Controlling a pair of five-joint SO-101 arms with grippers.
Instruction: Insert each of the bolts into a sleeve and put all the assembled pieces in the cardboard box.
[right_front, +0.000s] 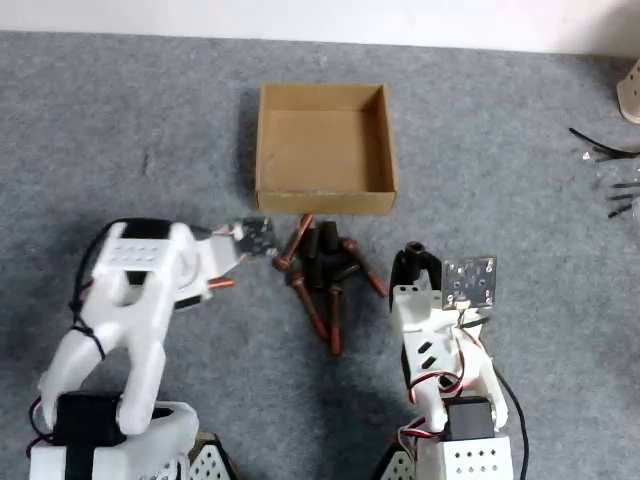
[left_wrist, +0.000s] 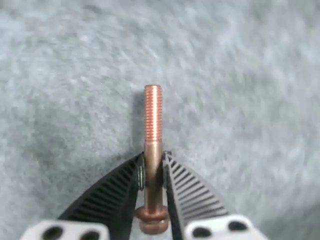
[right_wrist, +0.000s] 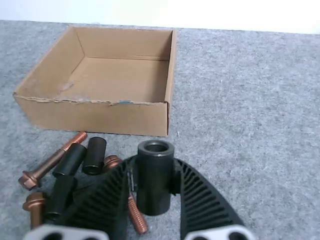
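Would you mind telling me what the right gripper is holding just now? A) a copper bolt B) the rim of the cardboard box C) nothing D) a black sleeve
D: the right wrist view shows the right gripper shut on a black sleeve, its open bore showing, while the copper bolt is clamped in the left gripper.

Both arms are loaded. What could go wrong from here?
The left pincer grips the copper bolt close to its head, so the long threaded end may pivot or slip on meeting the black sleeve. The right pincer holds that sleeve beside the loose pile of bolts and sleeves; a low move could scatter them.
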